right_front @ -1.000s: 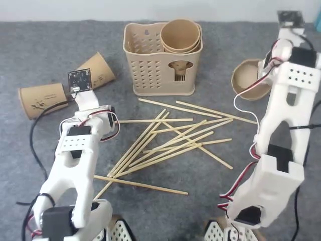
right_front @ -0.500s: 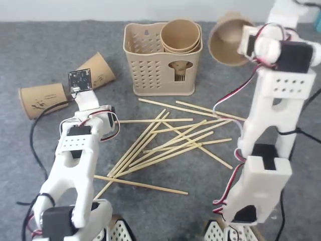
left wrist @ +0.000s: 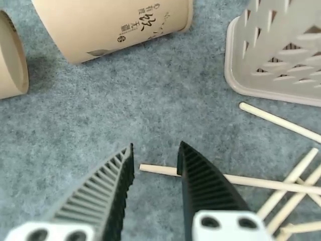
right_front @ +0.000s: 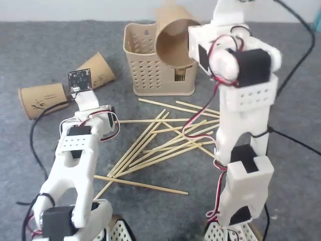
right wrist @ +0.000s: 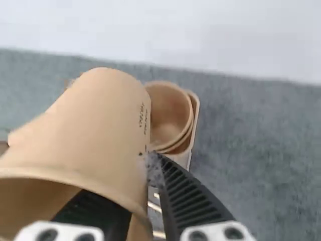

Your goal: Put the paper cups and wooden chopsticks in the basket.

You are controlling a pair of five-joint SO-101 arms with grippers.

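One paper cup (right_front: 173,40) hangs in the air over the right part of the basket (right_front: 148,68). It is tipped onto its side with its mouth turned out toward the near edge of the tabletop (right_front: 40,45). The right pincer (right wrist: 141,173) has this cup's wall clamped between its fingers, one outside and one inside the rim. Just beyond it, nested cups (right wrist: 173,118) stand upright in the basket's right compartment. The basket stands near the middle of the far edge.

In front of the basket, across the middle of the tabletop, the wooden chopsticks (right_front: 170,140) lie scattered and crossing one another. Toward the left edge lie two more cups on their sides, a farther cup (right_front: 98,70) and a nearer cup (right_front: 42,99).

The left pincer (left wrist: 155,147) hangs low over the tabletop between those cups and the chopsticks. Its fingers are a moderate gap apart and grip nothing. The end of one chopstick (left wrist: 251,181) lies on the tabletop beneath that gap.
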